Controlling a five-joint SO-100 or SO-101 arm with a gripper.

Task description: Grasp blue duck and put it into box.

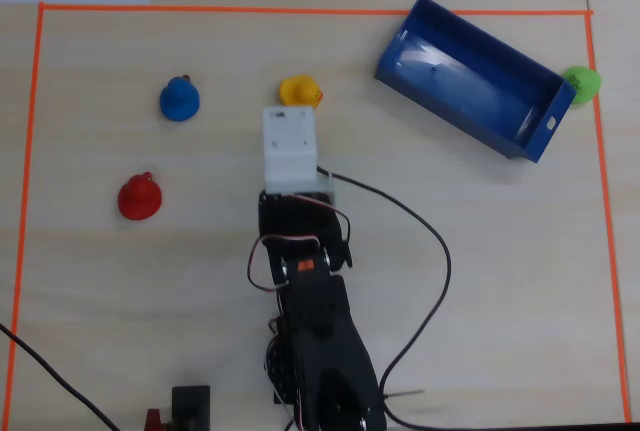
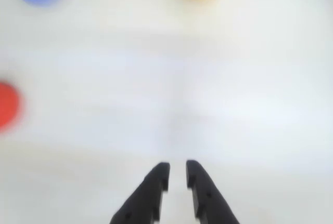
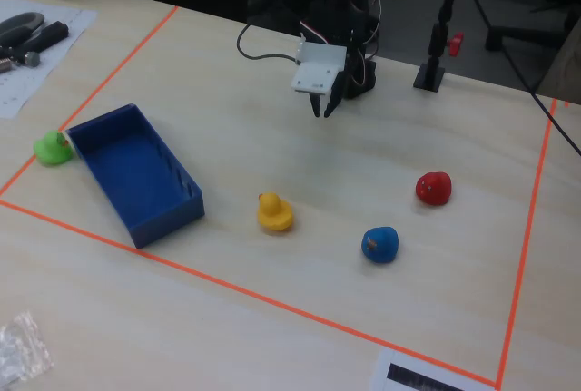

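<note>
In the overhead view, on the left side of the table [image 1: 480, 251], the red duck [image 1: 139, 197] sits lowest, and the blue duck [image 1: 179, 99] sits a bit above it and to its right. Both stand on the bare wood, well apart from the arm. Next comes the yellow duck [image 1: 300, 91], just past the white block on the arm's wrist. The gripper [image 3: 323, 106] hangs above the table near the arm's base, and its two black fingers [image 2: 156, 185] are almost together with only a thin gap. They hold nothing. In the wrist view the blue duck is a blurry spot at the top left, far from the fingertips. Farther right in the overhead view lies the box [image 1: 470, 76], turned at a slant, and nothing is inside it. A green duck [image 1: 581, 83] sits right against the box's far right end. An orange tape line [image 1: 300, 9] runs around all of these things.
</note>
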